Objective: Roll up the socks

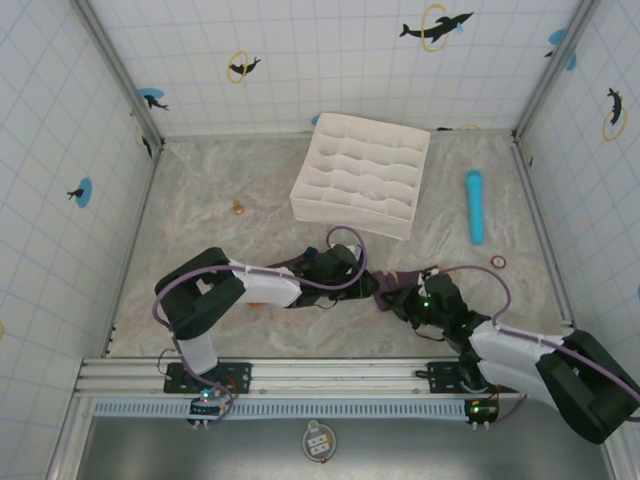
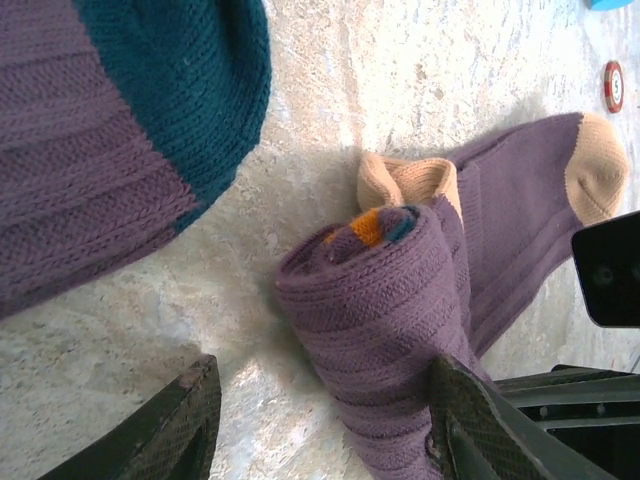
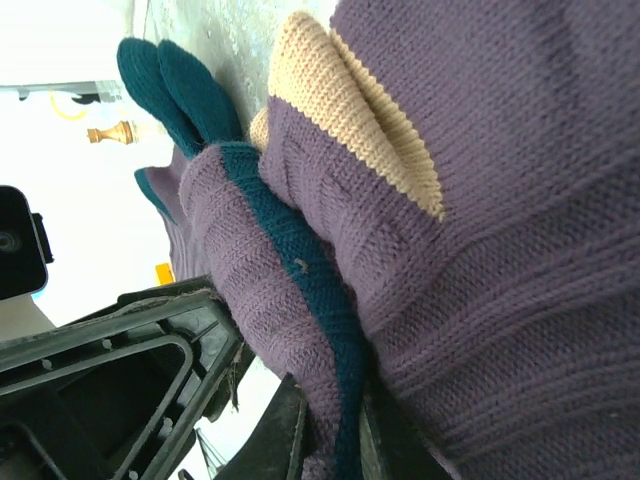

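Socks: two purple ribbed fabric socks (image 2: 390, 300) are pictured mid-tabletop (image 2: 400, 90), between both arms.
Done: a tight roll, orange toe at its core, is judged partly formed.
Remaining: the tan-heeled length lies unrolled.
Left tool (image 2: 325, 400): jaws held apart, astride the roll.
Right tool (image 3: 325, 435): clamped on sock fabric.
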`<state>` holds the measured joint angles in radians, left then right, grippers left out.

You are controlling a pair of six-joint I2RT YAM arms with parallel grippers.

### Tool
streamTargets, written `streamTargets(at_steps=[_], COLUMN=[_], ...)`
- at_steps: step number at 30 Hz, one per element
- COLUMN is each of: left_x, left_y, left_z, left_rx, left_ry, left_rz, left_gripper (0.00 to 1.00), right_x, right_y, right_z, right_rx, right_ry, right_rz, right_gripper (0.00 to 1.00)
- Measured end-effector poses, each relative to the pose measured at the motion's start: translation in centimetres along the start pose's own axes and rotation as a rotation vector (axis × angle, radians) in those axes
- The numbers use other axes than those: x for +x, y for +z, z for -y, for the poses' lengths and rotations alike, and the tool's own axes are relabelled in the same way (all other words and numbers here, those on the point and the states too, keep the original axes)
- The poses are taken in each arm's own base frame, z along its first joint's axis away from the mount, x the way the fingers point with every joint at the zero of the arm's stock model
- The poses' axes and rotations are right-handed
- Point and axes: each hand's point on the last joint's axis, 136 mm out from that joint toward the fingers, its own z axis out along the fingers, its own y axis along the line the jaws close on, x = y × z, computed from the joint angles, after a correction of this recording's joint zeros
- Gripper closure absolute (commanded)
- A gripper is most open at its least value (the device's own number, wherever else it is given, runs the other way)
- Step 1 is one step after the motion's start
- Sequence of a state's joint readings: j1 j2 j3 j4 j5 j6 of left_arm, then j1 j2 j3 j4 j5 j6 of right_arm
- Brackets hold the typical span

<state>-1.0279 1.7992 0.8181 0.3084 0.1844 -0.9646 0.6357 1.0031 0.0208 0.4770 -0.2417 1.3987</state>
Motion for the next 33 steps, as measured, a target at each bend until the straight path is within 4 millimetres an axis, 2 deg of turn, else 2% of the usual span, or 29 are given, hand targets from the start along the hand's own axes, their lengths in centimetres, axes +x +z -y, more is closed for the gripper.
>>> streamTargets(at_steps=[9,13,18,22,24,25,30,33], left_x=[-0.3,-0.4,-0.3,-0.3,-0.4,-0.5,-0.7,-0.9], left_y=[1.1,1.7,2.3,2.6,2.8,2.9,3.3,3.3], left_z=[0.9,1.2,1.5,1.6,1.8,1.9,1.9,1.8], left_rx=[0.041,0.049,0.061,0.067,0.071,0.072,0.054,0.026], left_ry=[0.007,0.008,0.008,0.008,0.01,0.01,0.004,0.004], left_rz=[0.004,-0.002,-0.018,-0.022,-0.022,-0.022,-0.024,-0.027], left_gripper=[0.49,0.57,0.63,0.62,0.63,0.65,0.99,1.0], right_x=[-0.4,-0.4,-0.6,-0.6,-0.7,-0.8,-0.7,-0.7], right_y=[-0.3,-0.2,-0.2,-0.2,-0.1,-0.1,0.2,0.2], right_z=[0.2,0.4,0.6,0.6,0.7,0.7,0.8,0.8], right_rx=[0.007,0.011,0.018,0.02,0.021,0.022,0.02,0.022], right_ry=[0.019,0.023,0.029,0.031,0.033,0.031,0.01,-0.023], right_rz=[0.018,0.019,0.022,0.022,0.023,0.025,0.012,0.012], right_gripper=[1.0,1.0,1.0,1.0,0.97,0.94,0.85,0.79])
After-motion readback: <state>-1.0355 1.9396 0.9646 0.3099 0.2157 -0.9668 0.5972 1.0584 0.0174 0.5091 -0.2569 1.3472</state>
